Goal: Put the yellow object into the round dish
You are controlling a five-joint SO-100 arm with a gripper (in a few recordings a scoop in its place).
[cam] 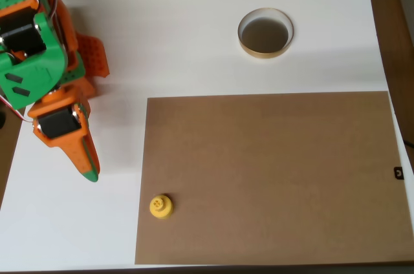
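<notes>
You have nothing done yet: your hand [89,169] looks closed and empty. The yellow object [160,207] sits near it, lower left on the brown mat [272,177]. The round dish [265,33] lies well apart, empty.

You are looking at a smooth white surface [194,22] with a matt, laminate-like finish that takes the light softly. On it lies a brown sheet [278,177], flat and dull, like cardboard or fibreboard, with clean cut edges. The yellow object [160,206] looks like moulded plastic with a faint sheen. The round dish [265,33] has a pale tan rim with a slight gloss and a dull grey inside; you cannot tell its material. The arm [39,61] is hard orange and green plastic, matt, and its pincer [87,164] is the same orange plastic with a green tip.
</notes>
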